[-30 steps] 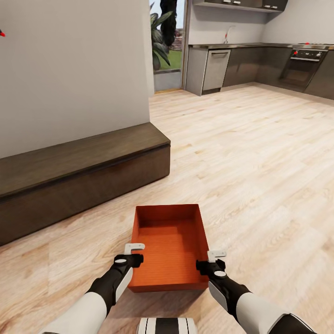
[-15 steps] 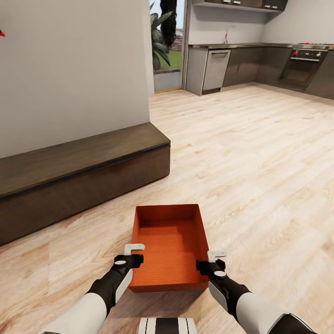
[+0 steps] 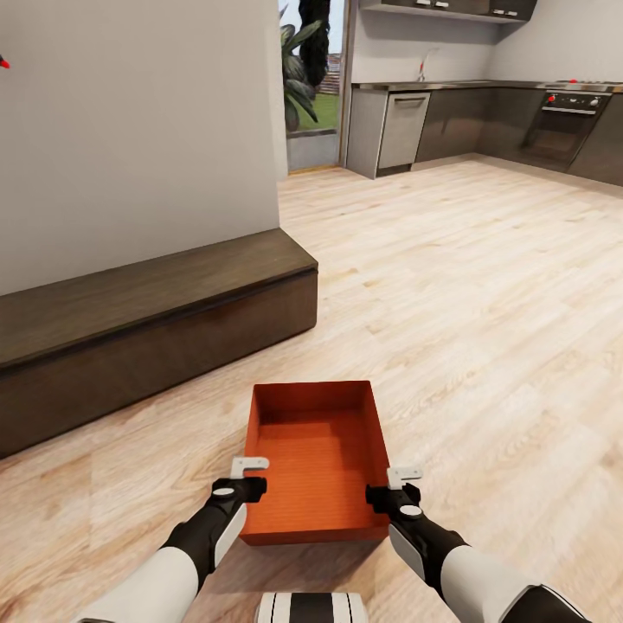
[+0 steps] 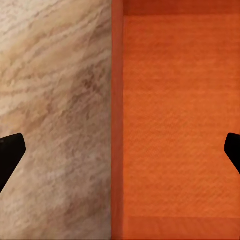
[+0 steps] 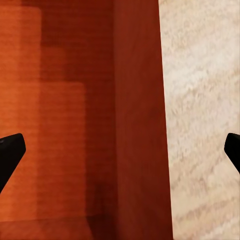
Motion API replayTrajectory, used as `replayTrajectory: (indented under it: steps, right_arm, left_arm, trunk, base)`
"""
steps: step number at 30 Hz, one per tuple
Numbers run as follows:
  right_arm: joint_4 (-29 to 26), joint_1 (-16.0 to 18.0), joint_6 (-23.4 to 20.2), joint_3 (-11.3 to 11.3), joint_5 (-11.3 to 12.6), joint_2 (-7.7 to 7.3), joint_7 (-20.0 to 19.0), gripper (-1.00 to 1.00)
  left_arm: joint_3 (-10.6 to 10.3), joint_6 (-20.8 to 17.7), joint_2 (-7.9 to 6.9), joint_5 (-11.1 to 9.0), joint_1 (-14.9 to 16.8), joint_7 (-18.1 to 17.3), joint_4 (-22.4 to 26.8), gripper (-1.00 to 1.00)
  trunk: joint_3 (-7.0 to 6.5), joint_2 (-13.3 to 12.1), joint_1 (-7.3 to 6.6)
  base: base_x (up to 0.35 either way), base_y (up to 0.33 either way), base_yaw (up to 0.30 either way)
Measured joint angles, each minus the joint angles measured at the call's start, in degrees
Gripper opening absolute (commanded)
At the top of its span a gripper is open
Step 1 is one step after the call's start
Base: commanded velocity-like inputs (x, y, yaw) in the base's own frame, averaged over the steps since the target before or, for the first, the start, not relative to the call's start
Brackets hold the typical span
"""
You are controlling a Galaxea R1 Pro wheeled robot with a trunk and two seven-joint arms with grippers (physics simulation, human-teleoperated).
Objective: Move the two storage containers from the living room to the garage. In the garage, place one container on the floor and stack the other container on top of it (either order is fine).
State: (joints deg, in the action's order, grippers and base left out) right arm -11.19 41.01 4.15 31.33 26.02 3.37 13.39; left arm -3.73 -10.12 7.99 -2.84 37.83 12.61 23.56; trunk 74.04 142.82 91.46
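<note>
While straddling walls: left claw and right claw are gaping wide, gripping nothing.
Box: lying between claws, long axis pointing ahead.
Room: bench standing ahead-left; floor stretching rightward.

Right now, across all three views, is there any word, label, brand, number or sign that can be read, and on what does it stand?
None can be read.
Storage container: plain orange-red walls and floor, no label or print.
Oven in the far kitchen: its control panel shows small marks, too small and blurred to read.
Dishwasher: plain front, no legible badge.
Left tool and right tool: no markings visible.
</note>
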Motion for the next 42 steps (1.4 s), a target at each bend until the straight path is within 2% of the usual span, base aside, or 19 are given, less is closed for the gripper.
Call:
replayTrajectory:
  steps: [25, 29, 42]
  right_arm:
    - [0.0, 0.0, 0.0, 0.0, 0.0, -0.03, -0.04, 1.0]
    - [-0.01, 0.0, 0.0, 0.0, 0.01, -0.03, -0.05, 1.0]
    - [-0.01, 0.0, 0.0, 0.0, -0.03, -0.03, -0.17, 1.0]
  left_arm:
    - [0.0, 0.0, -0.14, 0.06, -0.02, 0.26, -0.82, 1.0]
    - [0.0, 0.0, -0.14, 0.03, -0.01, 0.27, -0.82, 1.0]
    - [0.0, 0.0, -0.14, 0.06, 0.02, 0.36, -0.82, 1.0]
  trunk:
    - [0.0, 0.0, 0.0]
    - [0.84, 0.44, 0.3]
    - [0.84, 0.44, 0.3]
  base:
    - [0.0, 0.0, 0.0]
    - [0.0, 0.0, 0.0]
    - [0.0, 0.0, 0.0]
